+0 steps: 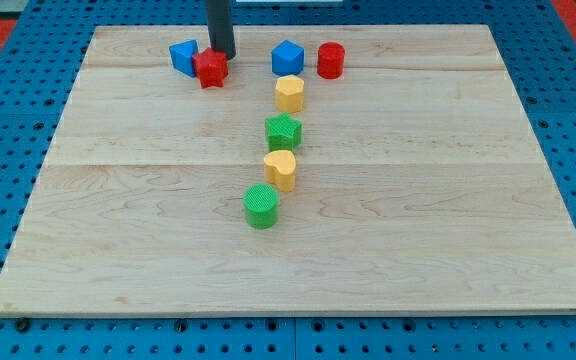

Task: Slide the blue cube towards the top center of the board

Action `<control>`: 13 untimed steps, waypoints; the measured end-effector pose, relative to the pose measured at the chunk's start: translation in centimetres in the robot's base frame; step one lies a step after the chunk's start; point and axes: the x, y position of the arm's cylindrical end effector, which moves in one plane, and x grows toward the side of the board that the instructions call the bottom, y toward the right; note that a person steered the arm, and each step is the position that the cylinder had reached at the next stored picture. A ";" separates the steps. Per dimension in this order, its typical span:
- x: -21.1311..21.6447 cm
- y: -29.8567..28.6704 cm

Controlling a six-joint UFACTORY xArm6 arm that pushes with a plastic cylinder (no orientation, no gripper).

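The blue cube (287, 57) sits near the top centre of the wooden board (448, 230), with a red cylinder (330, 60) close on its right. My tip (222, 54) is to the cube's left, about a block's width away and not touching it. The tip stands right behind a red star (211, 68), at the star's upper right edge. A second blue block (183, 56), its shape unclear, lies touching the star's left side.
Below the blue cube, a line of blocks runs down the board's middle: a yellow hexagon (289, 93), a green star (283, 131), a yellow heart (280, 169) and a green cylinder (261, 205). A blue pegboard (8, 120) surrounds the board.
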 end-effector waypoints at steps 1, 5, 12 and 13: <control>1.4 -3.1; -2.5 -6.6; -3.2 -4.5; -3.1 1.3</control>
